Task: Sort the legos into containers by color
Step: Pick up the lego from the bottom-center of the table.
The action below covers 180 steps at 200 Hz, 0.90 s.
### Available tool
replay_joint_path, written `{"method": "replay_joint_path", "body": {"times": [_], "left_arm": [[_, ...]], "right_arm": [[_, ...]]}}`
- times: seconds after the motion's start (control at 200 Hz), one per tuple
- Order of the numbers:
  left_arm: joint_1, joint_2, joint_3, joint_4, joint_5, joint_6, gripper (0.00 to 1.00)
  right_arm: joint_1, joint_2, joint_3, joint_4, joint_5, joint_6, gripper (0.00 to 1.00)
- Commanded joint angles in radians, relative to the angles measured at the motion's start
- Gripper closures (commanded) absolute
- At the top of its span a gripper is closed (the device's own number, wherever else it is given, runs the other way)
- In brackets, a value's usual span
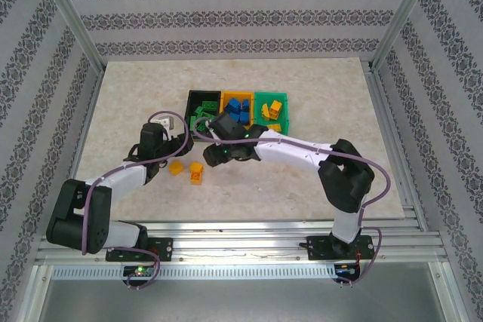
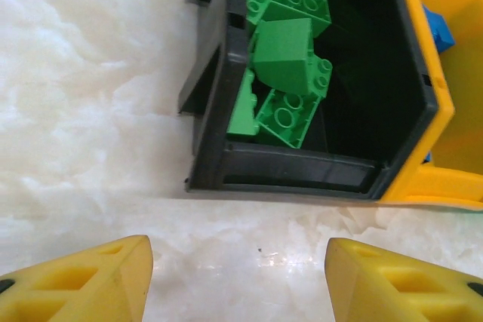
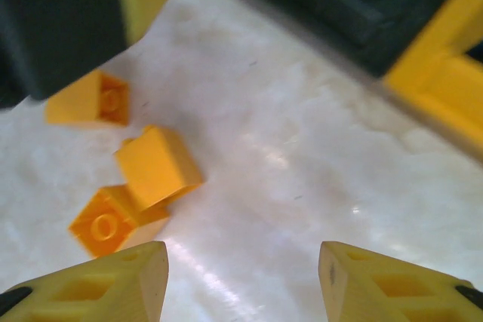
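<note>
- The left gripper [image 2: 238, 280] is released, with nothing between its fingers.
- The black bin [image 2: 294, 173] sits just ahead of those fingers and holds green bricks [image 2: 283, 54].
- The yellow-orange bin [image 2: 438, 122] touches the black one, ahead and to the right, with a blue brick [image 2: 439, 29] inside.
- The right gripper [image 3: 241, 277] is released and empty over the table [image 3: 302, 156].
- Three yellow-orange bricks [image 3: 155, 164] lie loose ahead-left of its fingers; two touch each other.

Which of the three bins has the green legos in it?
The black bin, leftmost in the top view: green legos lie inside. The yellow-orange bin holds blue legos, the green bin yellow legos.
</note>
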Motion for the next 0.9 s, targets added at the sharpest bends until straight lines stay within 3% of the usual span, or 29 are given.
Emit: {"method": "replay_joint_path", "body": {"times": [0.0, 0.305, 0.505, 0.894], "left_arm": [[0.046, 0.013, -0.023, 0.067, 0.04, -0.062, 0.38], [0.171, 0.02, -0.11, 0.216, 0.152, -0.184, 0.38], [0.183, 0.024, -0.116, 0.237, 0.178, -0.196, 0.38], [0.185, 0.014, -0.116, 0.246, 0.207, -0.195, 0.38]], "right_arm": [[0.034, 0.053, 0.034, -0.008, -0.022, 0.044, 0.44], [0.114, 0.159, 0.096, 0.033, -0.023, 0.149, 0.37], [0.138, 0.212, 0.133, 0.03, 0.006, 0.22, 0.32], [0.144, 0.285, 0.191, 0.021, -0.012, 0.241, 0.36]]}}
